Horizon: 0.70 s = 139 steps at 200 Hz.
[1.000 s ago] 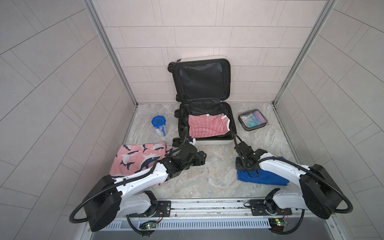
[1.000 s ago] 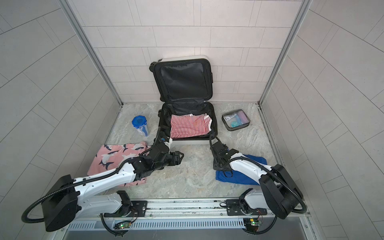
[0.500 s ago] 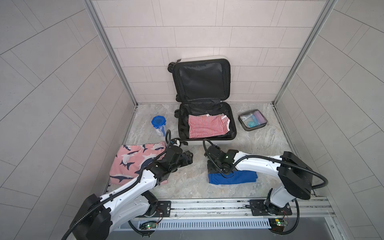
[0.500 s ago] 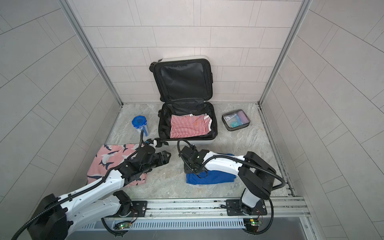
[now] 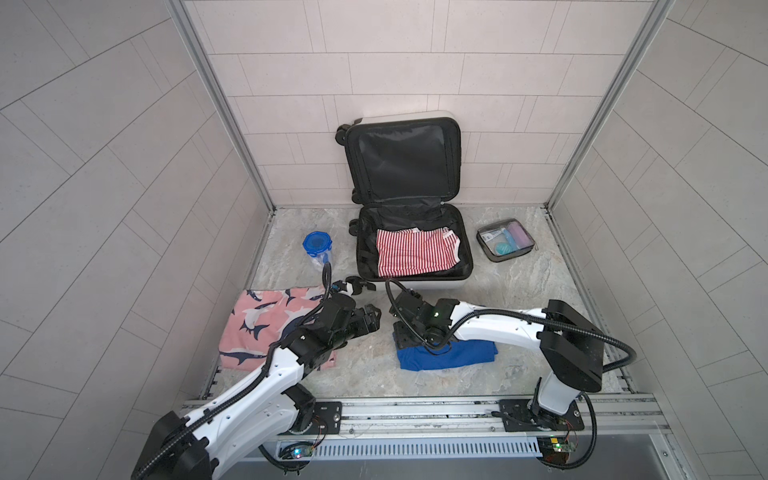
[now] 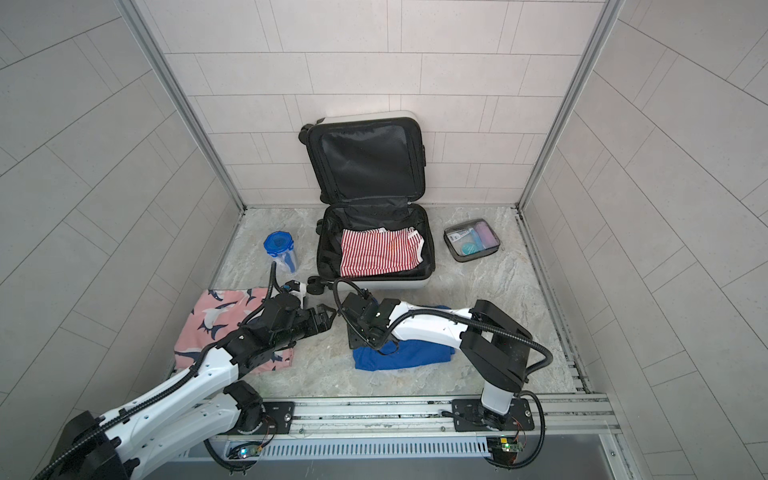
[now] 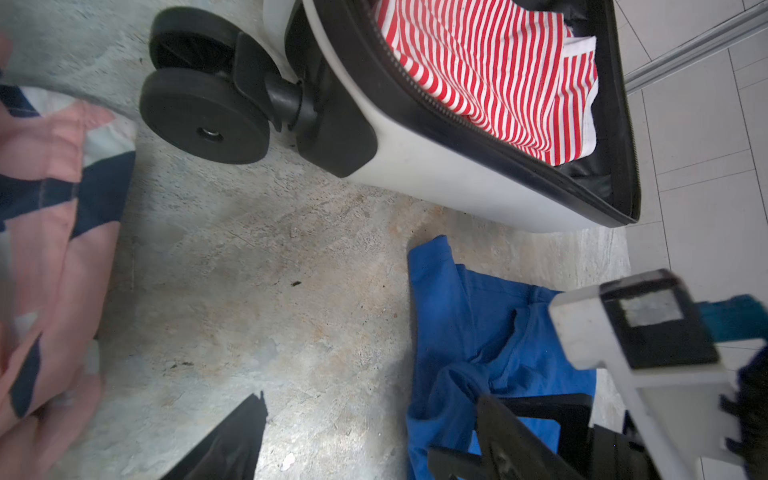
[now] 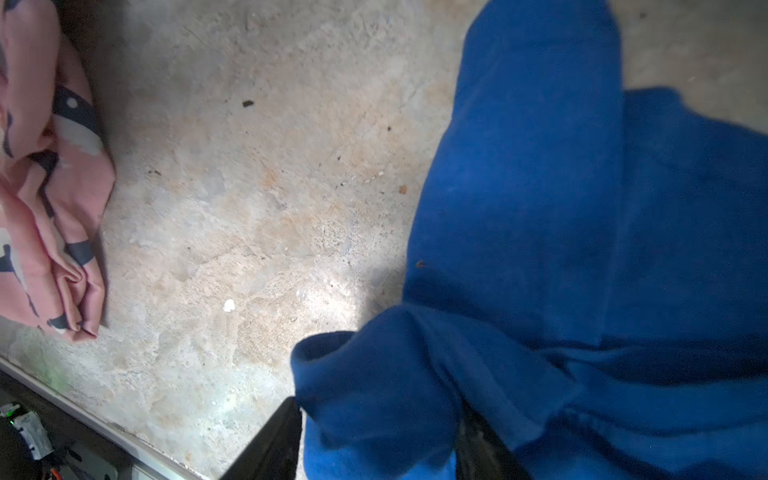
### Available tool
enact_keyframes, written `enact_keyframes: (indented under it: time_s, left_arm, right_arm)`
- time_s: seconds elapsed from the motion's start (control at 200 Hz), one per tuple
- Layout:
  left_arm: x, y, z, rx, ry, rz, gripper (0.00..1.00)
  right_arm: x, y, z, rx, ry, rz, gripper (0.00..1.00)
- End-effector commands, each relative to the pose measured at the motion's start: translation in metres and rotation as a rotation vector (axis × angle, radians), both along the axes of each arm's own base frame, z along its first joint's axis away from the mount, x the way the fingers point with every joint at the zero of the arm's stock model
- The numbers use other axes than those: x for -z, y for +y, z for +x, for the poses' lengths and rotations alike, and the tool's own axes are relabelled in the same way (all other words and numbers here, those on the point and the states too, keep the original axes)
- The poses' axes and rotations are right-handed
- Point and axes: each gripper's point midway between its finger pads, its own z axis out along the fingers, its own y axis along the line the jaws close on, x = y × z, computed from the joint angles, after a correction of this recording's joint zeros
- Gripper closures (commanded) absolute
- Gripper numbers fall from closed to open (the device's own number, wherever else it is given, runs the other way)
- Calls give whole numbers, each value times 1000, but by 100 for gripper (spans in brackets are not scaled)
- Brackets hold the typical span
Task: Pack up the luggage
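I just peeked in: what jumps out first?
The open luggage stands against the back wall, with a red-and-white striped shirt lying inside. In front of it, a bright blue garment lies on the floor, and a pink shark-print cloth lies on the left.

The suitcase [image 5: 415,286] has a white shell, black lining and black wheels. The shirt [image 5: 415,257] is striped red and white. The floor [image 5: 519,299] is mottled grey and beige. The garment [image 5: 457,357] is plain blue. The cloth [image 5: 257,328] is pink with navy-and-white sharks. The jar [image 5: 317,243] is clear with a blue lid, and the pouch [image 5: 505,240] is clear with black edging.
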Motion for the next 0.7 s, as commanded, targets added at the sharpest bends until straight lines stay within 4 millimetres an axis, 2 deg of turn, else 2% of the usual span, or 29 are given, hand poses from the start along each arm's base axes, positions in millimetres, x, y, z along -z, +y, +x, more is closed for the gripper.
enact_keyframes:
  time_s: [0.0,0.135,0.275,0.69]
  left_arm:
    - [3,-4,-5,38,22,0,14]
    - [12,-14,-11,85,79,-12,14]
    - [27,-24,-17,105,127,-32,14]
    - [33,-33,-26,133,144,-98,15]
  right_arm:
    - [-25,-12,5,-9,-79,-9,37]
    - [-34,-14,6,-18,-102,-3,34]
    - [-32,-16,6,-19,-101,-8,33]
    - [-24,-32,15,24,-70,13,33]
